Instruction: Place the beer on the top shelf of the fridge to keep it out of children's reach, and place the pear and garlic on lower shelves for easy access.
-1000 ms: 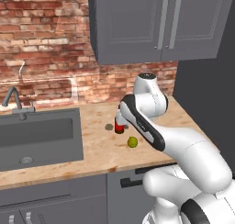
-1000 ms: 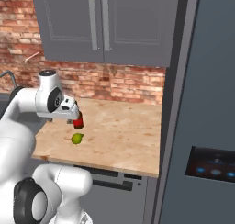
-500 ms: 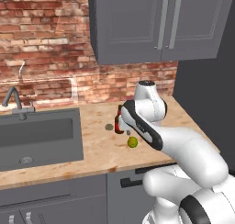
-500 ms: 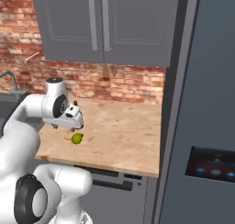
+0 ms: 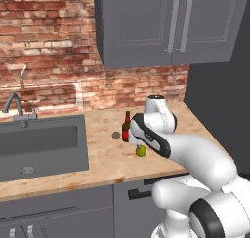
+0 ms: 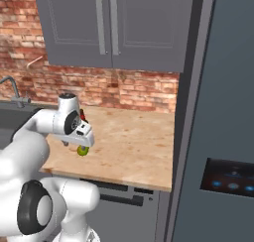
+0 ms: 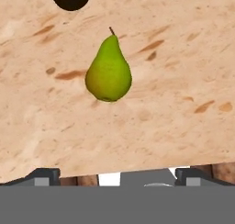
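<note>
The pear (image 7: 109, 72) lies on the wooden counter (image 7: 174, 58), stem pointing away, straight ahead of my gripper (image 7: 117, 175). My fingers (image 7: 43, 175) stand wide apart and open, with nothing between them. From the left base view my hand hovers just over the pear (image 5: 141, 152). The beer (image 5: 126, 127) stands upright just behind it, and the garlic (image 5: 116, 134) lies to the bottle's left. The fridge (image 6: 223, 112) at the right has its door closed, so its shelves are hidden.
A sink (image 5: 39, 144) with a faucet (image 5: 14, 108) is set into the counter at the left. Grey wall cupboards (image 5: 166, 27) hang above, against a brick wall. The counter's front edge (image 5: 97, 181) runs close below the pear.
My hand has come down and slightly forward from beside the beer's neck to just above the pear. The bottle, garlic and pear have stayed put.
</note>
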